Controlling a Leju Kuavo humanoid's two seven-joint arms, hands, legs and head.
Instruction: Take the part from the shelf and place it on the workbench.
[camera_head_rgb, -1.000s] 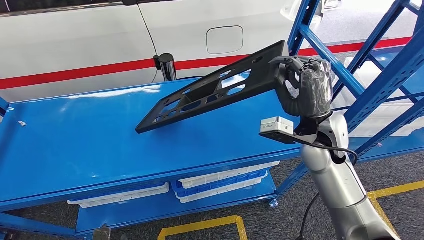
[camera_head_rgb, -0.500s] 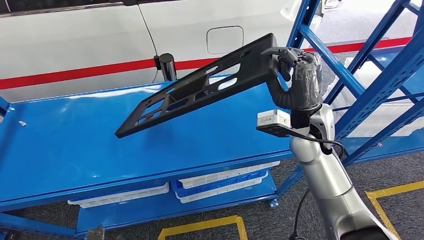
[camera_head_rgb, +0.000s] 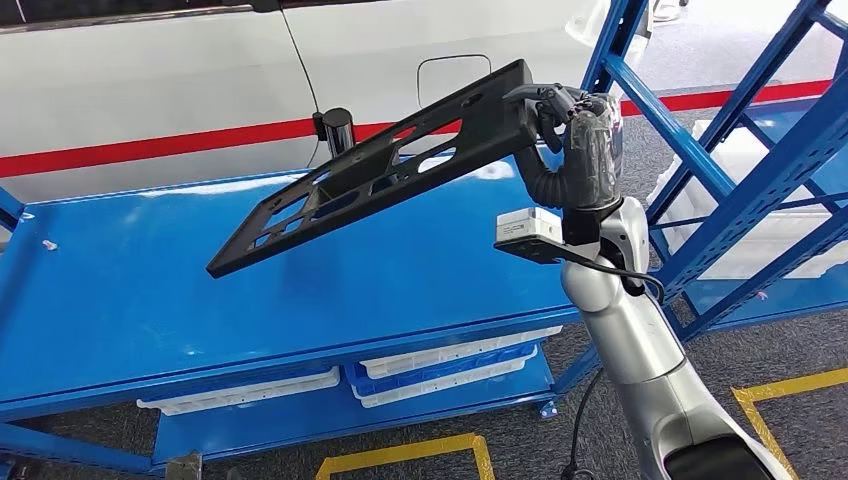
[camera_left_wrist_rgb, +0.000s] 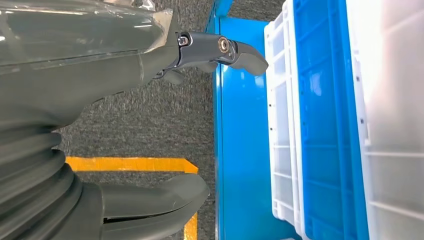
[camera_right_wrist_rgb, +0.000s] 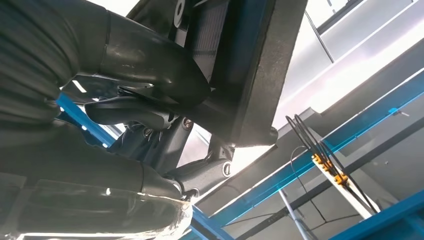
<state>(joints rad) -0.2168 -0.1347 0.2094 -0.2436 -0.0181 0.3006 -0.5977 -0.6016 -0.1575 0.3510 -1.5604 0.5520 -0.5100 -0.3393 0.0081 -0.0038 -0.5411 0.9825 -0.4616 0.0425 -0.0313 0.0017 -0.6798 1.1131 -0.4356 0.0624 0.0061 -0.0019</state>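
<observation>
The part is a long black plastic frame (camera_head_rgb: 370, 170) with several cut-outs. My right hand (camera_head_rgb: 575, 140) grips its right end and holds it tilted in the air above the blue workbench (camera_head_rgb: 150, 290), the far end lower. In the right wrist view the thumb and fingers (camera_right_wrist_rgb: 150, 65) clamp the frame's edge (camera_right_wrist_rgb: 260, 75) from below. My left hand (camera_left_wrist_rgb: 150, 115) hangs low beside the bench, fingers apart, holding nothing.
A white vehicle with a red stripe (camera_head_rgb: 150, 100) stands behind the bench. Blue shelf uprights (camera_head_rgb: 740, 170) rise at the right. White and blue bins (camera_head_rgb: 440, 365) sit on the bench's lower shelf. Yellow floor tape (camera_head_rgb: 400, 455) marks the near floor.
My right hand has carried the frame up and to the left over the bench. The view has shifted slightly as well.
</observation>
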